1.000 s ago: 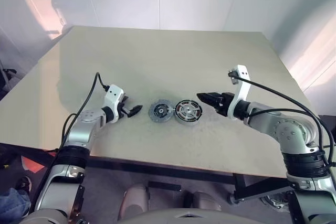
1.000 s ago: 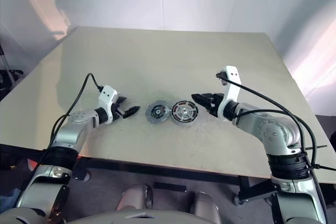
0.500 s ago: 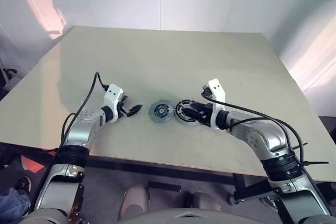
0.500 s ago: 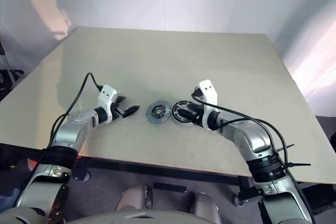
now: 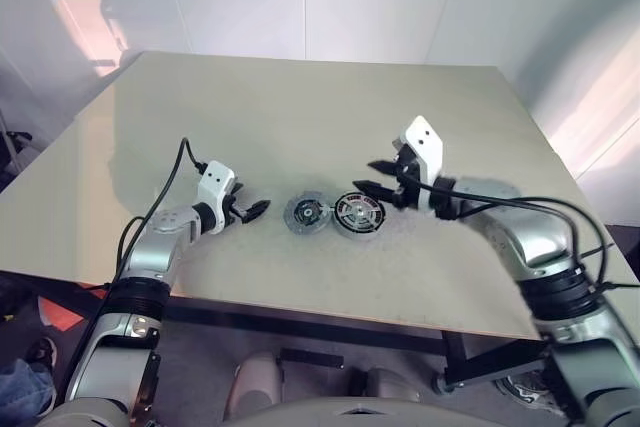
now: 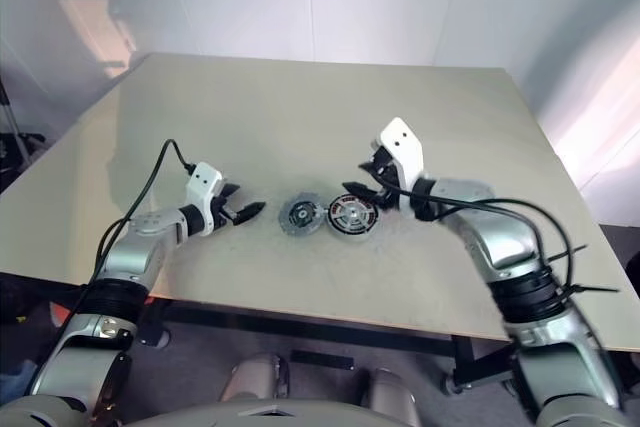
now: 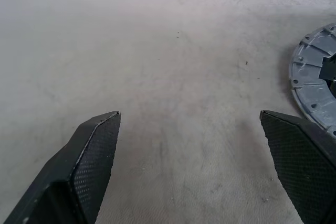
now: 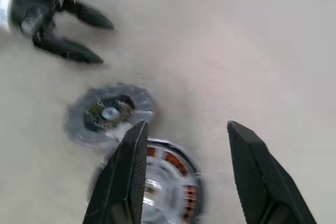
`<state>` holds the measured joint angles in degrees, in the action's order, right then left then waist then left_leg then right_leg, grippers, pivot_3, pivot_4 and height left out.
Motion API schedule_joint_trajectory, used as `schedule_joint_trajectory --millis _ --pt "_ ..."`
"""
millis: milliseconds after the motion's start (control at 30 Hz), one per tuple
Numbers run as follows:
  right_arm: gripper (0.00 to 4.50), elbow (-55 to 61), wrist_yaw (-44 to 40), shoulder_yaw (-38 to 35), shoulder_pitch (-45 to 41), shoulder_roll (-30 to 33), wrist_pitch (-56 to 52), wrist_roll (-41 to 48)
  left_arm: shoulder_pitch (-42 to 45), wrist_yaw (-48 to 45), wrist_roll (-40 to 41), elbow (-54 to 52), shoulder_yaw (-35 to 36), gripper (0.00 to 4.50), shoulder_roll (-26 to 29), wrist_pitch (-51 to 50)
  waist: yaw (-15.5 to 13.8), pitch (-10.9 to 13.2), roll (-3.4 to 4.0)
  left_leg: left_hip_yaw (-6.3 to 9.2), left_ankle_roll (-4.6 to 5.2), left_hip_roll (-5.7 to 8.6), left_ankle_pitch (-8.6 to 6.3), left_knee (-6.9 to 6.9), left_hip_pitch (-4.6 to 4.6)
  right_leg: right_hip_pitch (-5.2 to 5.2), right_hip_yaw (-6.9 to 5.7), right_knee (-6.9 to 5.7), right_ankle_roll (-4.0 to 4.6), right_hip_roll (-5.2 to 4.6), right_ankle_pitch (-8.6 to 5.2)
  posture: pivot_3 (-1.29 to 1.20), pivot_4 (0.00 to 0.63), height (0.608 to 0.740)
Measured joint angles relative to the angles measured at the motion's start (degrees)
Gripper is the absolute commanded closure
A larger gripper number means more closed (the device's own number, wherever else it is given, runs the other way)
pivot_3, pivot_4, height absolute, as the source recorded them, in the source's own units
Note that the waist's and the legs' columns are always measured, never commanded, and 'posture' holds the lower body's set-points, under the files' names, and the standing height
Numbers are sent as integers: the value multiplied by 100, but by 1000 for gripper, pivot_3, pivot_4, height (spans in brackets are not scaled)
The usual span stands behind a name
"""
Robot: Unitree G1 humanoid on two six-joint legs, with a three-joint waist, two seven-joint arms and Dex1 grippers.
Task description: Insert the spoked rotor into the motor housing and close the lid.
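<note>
Risk: lid point(image 5: 306, 213) could be nudged or dragged across the tabletop point(image 5: 300, 107) if gripped off-centre, since it lies flat just left of the motor housing point(image 5: 359, 214), in which the spoked rotor appears seated. Right pincer point(image 5: 372, 176) is spread and empty, raised above the housing, angled down. Left pincer point(image 5: 258, 209) is spread wide, low beside the lid.

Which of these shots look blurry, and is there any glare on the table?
Right wrist view: smeared by motion, so the motor housing and the lid look soft. Left wrist view: sharp, the left gripper fingers crisp. Left eye view: pale sheen on the table far half, the right gripper arm slightly blurred.
</note>
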<state>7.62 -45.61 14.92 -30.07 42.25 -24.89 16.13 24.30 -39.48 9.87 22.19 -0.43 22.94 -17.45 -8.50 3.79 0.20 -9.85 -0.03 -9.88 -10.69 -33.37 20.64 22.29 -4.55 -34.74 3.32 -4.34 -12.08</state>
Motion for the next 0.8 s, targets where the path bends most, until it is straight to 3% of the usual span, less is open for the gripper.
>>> schedule_joint_trajectory --millis 133,267,300,333,800 --pt "1849 -287 -1032 655 -486 437 1318 -1004 28 0 -1 44 -6 0 -67 14 12 0 0 0 18 -1 -11 -3 6 6 0 -1 3 1 0 0 0 740" --pt "1849 -632 -1672 977 -743 461 2205 -1591 40 8 -2 72 -6 0 -78 28 40 0 0 -1 24 -2 -13 -12 10 6 0 -2 36 0 19 0 0 740" --pt "2223 -712 -1778 1039 -751 448 2383 -1700 39 19 -2 79 -5 0 -80 40 55 0 0 0 29 -4 -17 -19 13 5 0 -2 37 1 20 0 0 740" --pt "2426 -796 -1836 1089 -751 429 2533 -1797 37 27 -1 84 -3 0 -80 58 57 0 0 0 34 -5 -19 -26 17 6 -1 -3 37 1 20 0 0 740" --pt "2426 -1549 -2345 1285 -742 559 4050 -2878 -14 81 0 91 11 0 -64 92 142 0 0 -1 67 -13 -41 -88 37 3 -1 -16 44 -1 26 0 0 740"
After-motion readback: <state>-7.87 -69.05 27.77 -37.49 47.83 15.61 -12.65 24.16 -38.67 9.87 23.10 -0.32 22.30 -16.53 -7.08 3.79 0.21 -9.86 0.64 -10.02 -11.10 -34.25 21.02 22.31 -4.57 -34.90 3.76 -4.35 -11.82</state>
